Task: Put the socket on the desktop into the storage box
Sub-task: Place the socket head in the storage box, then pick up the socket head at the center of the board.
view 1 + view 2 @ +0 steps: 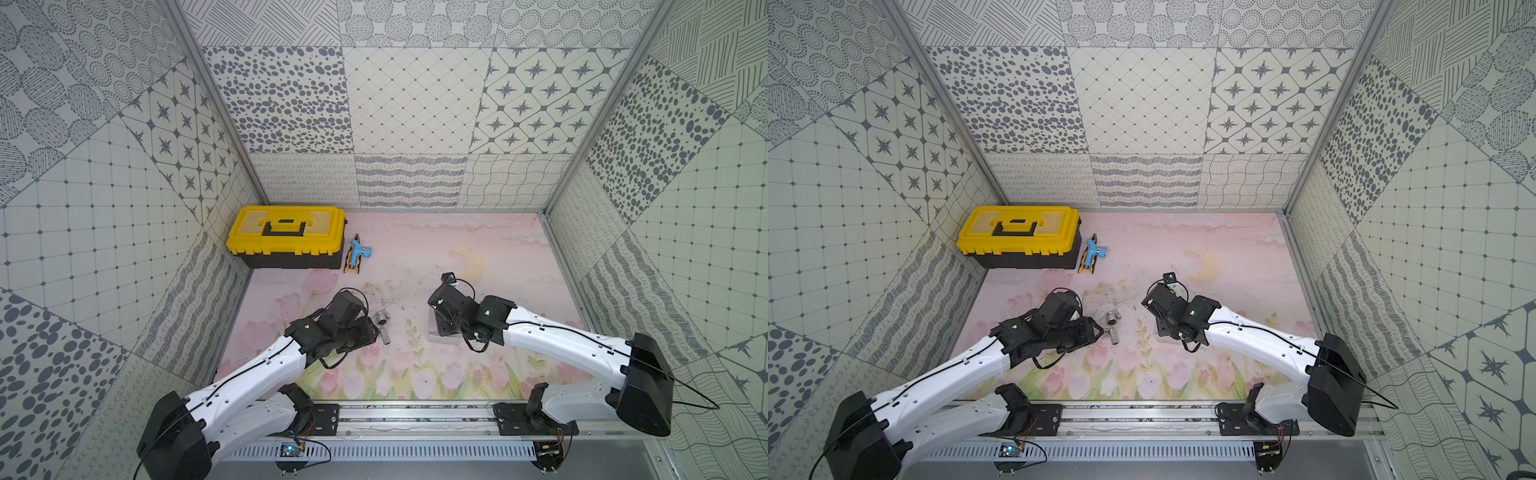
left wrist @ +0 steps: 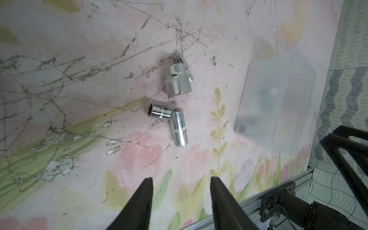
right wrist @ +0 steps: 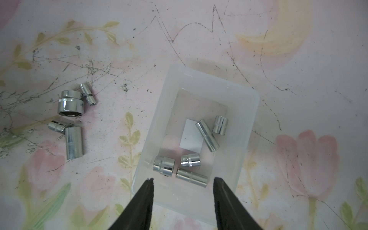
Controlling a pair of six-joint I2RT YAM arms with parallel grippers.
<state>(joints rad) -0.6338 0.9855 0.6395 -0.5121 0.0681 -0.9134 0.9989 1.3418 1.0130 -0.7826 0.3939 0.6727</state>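
Observation:
Several chrome sockets [image 3: 69, 104] lie in a loose cluster on the pink flowered desktop [image 1: 478, 249]: a wide one [image 2: 177, 83], a long one [image 2: 179, 127] and two small ones. In both top views the cluster [image 1: 382, 320] [image 1: 1112, 320] sits between my two arms. The clear frosted storage box [image 3: 157, 123] [image 2: 264, 95] stands beside it, holding several sockets [image 3: 207, 135] around a white label. My right gripper [image 3: 184, 179] hangs open and empty over the box's near end. My left gripper [image 2: 181, 178] is open and empty, a short way back from the cluster.
A yellow-lidded black toolbox [image 1: 286, 235] stands at the back left, with a blue and yellow hand tool [image 1: 355, 257] next to it. An aluminium rail [image 1: 415, 411] runs along the front edge. Patterned walls [image 1: 415, 124] close in the back and both sides.

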